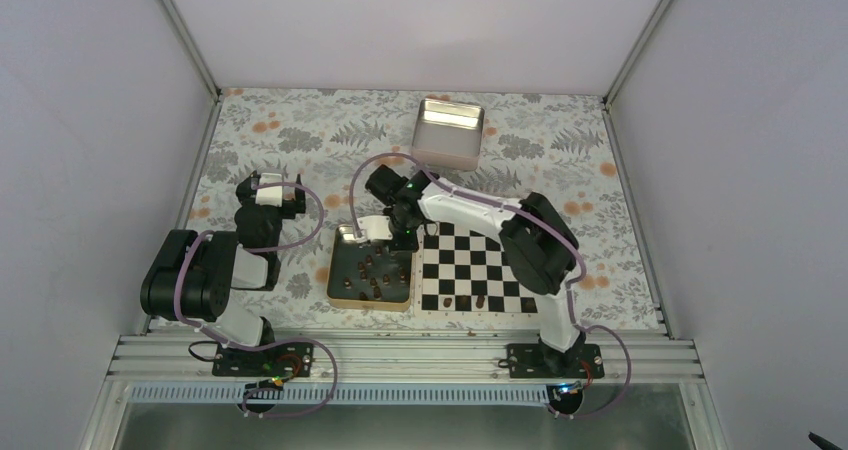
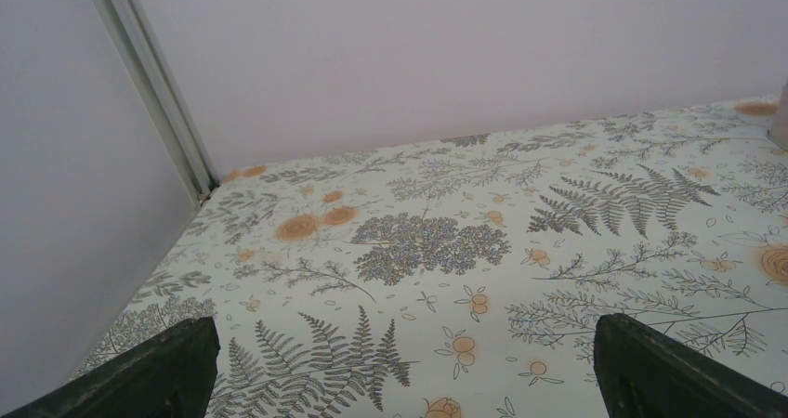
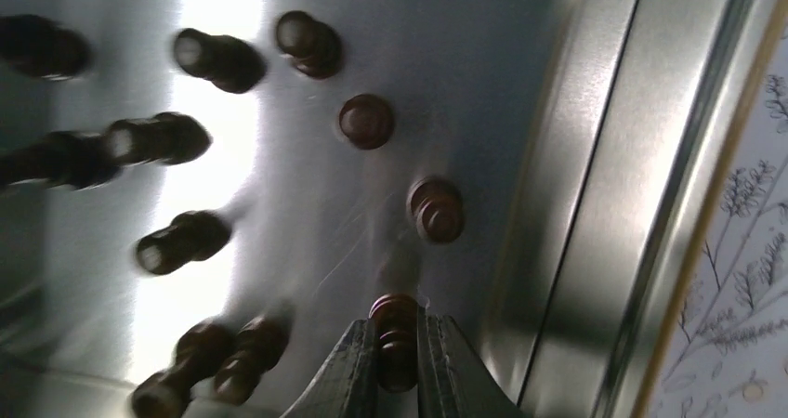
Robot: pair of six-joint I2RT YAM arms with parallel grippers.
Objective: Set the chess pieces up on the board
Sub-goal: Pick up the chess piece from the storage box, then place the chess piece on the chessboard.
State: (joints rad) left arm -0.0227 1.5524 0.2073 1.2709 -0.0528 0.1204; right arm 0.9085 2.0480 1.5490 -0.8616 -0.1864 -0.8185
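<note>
1 chess piece (image 3: 394, 314) is gripped upright by the closed right gripper (image 3: 398, 336) inside the tray (image 1: 368, 306).
The floral table (image 1: 300, 140) is occupied at centre-right by the board (image 1: 490, 245); the tray is set just beside its left edge, and a silver tin (image 1: 448, 130) is placed farther back. The left gripper (image 2: 404, 362) is held open over bare cloth at the left. Most chess pieces (image 1: 372, 282) are seen standing in the tray; a few are stood on the board's near row.

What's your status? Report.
Right gripper shut on one chess piece in the tray. Left gripper open, empty. Board mostly bare. Nothing blocking.
</note>
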